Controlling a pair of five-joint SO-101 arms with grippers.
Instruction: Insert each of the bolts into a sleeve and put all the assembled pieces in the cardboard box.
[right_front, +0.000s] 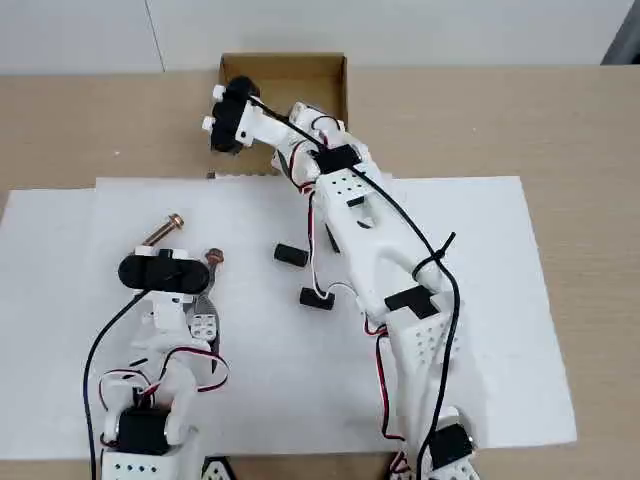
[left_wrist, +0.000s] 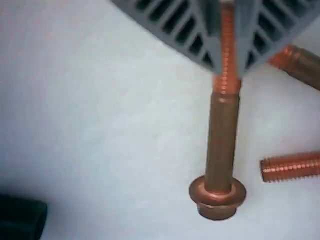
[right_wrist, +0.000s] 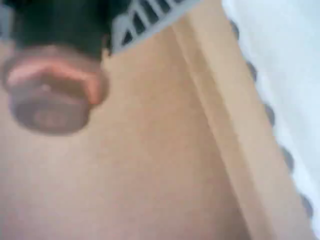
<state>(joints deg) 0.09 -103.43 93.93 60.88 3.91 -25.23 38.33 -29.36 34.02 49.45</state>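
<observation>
Right pincer (right_front: 228, 118) hangs over the cardboard box (right_front: 332, 78), clenched on an assembled piece (right_wrist: 50, 95): black sleeve with the copper bolt head showing below it. In the right wrist view the piece sits above the box floor, inside the wall.

Left pincer (left_wrist: 226, 55) is low over the paper sheet (right_front: 480, 300) on the desk (right_front: 580, 120), clenched on a bolt (left_wrist: 222, 130) by its threaded end, head pointing away. A loose bolt (left_wrist: 290, 167) lies just beside it. Three empty sleeves (right_front: 291, 254), (right_front: 316, 298) lie near the sheet's middle, apart from each other.

Step in hand, as judged: drop-off of the assembled piece.
- Release only with the piece fully inside the box walls and close to the floor, so it does not bounce or roll out.
- Part the jaws fully; the sleeve may cling to a pad.
- Lift straight up afterwards, so the box rim is not snagged.
- Left grasp covers the threads; it probably needs regrasping nearer the head before insertion.
</observation>
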